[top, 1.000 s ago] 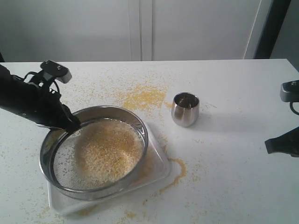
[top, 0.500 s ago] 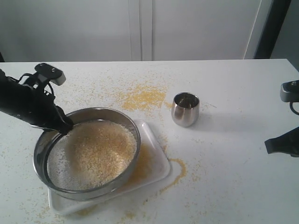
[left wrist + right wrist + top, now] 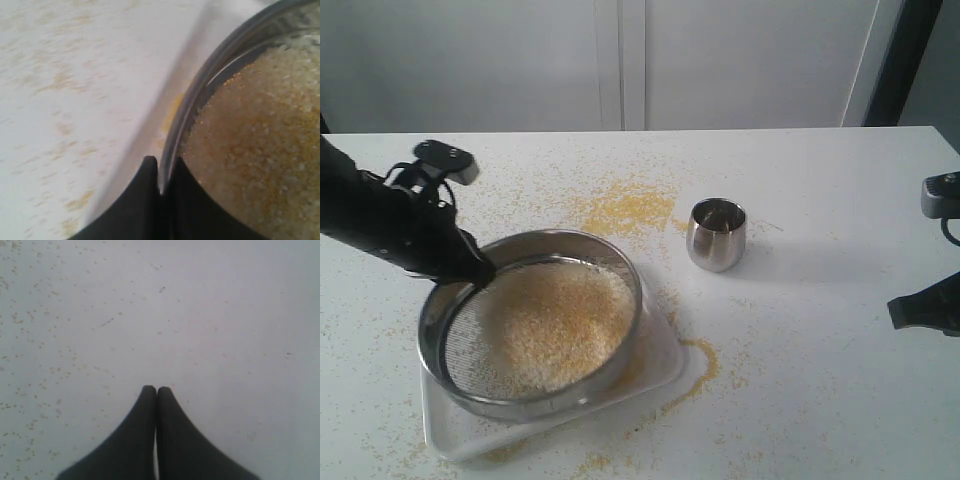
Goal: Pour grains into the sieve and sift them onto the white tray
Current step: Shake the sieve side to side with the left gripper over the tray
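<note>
The wide steel-rimmed sieve [image 3: 625, 275] hangs just over the white tray [image 3: 665, 365], holding a heap of golden and pale grains [image 3: 555, 320]. My left gripper [image 3: 475, 270] is shut on the sieve's left rim; in the left wrist view the rim [image 3: 200, 85] runs between the two black fingers of the gripper [image 3: 163, 162], with grains [image 3: 255, 150] inside. Yellow fines lie on the tray under the sieve. My right gripper [image 3: 156, 390] is shut and empty over bare table at the right edge [image 3: 925, 310].
A small shiny steel cup [image 3: 717, 234] stands upright to the right of the sieve. Spilled yellow grains [image 3: 625, 207] are scattered behind the sieve, and more [image 3: 705, 365] beside the tray's right corner. A white wall runs behind the table.
The sieve, held by my left gripper, swung left half a second ago and has now moved back to the right over the tray. The right arm has not moved.
</note>
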Controlling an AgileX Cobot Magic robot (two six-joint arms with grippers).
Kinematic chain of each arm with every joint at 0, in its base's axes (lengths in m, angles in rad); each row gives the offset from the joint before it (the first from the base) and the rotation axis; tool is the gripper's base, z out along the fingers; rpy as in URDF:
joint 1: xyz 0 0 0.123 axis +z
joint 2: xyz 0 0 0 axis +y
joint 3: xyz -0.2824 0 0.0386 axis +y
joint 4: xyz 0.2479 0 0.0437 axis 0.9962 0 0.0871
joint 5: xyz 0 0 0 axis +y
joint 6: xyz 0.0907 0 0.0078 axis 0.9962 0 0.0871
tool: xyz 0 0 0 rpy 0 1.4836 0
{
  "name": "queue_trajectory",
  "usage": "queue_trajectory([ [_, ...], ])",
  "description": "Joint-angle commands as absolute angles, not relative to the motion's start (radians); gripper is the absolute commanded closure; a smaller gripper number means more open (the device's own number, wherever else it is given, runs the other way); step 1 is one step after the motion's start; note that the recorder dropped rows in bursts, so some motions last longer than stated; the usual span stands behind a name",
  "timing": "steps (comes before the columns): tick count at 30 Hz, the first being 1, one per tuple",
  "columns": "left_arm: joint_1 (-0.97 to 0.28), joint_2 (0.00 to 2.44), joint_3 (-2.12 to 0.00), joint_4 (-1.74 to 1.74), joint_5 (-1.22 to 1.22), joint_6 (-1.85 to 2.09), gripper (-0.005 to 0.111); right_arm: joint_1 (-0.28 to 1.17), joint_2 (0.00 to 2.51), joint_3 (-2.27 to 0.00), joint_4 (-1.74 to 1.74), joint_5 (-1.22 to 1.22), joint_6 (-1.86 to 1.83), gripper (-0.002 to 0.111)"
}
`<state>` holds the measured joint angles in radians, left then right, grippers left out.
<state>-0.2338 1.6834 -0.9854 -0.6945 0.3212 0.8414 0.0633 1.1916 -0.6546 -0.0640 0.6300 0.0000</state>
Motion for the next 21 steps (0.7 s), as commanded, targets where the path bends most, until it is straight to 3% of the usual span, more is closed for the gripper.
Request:
queue_trajectory([
  [1, -0.258, 1.658, -0.990, -0.725, 0.334, 0.904, 0.107, 0.059, 1.190, -0.649, -0.063, 0.620, 0.000, 0.108],
  [3, -0.292, 1.646, -0.990, -0.697, 0.334, 0.990, 0.107, 0.059, 1.191, -0.649, -0.063, 0.620, 0.000, 0.108],
  [6, -0.209, 1.643, -0.989, -0.610, 0.350, 0.671, 0.107, 0.059, 1.191, -0.649, -0.063, 0.620, 0.000, 0.108],
  [8, -0.253, 1.614, -0.989, -0.615, 0.471, 0.880, 0.107, 0.059, 1.191, -0.649, -0.063, 0.620, 0.000, 0.108],
  [10, -0.228, 1.605, -0.989, -0.592, 0.317, 0.694, 0.107, 0.059, 1.190, -0.649, -0.063, 0.613, 0.000, 0.108],
  [12, -0.195, 1.605, -1.000, -0.592, 0.310, 0.579, 0.107, 0.059, 1.190, -0.649, -0.063, 0.603, 0.000, 0.108],
  [17, -0.275, 1.601, -0.999, -0.567, 0.548, 0.976, 0.107, 0.059, 1.190, -0.649, -0.063, 0.597, 0.000, 0.108],
  [21, -0.222, 1.620, -0.989, -0.511, 0.342, 0.487, 0.107, 0.059, 1.190, -0.649, -0.063, 0.597, 0.000, 0.108],
])
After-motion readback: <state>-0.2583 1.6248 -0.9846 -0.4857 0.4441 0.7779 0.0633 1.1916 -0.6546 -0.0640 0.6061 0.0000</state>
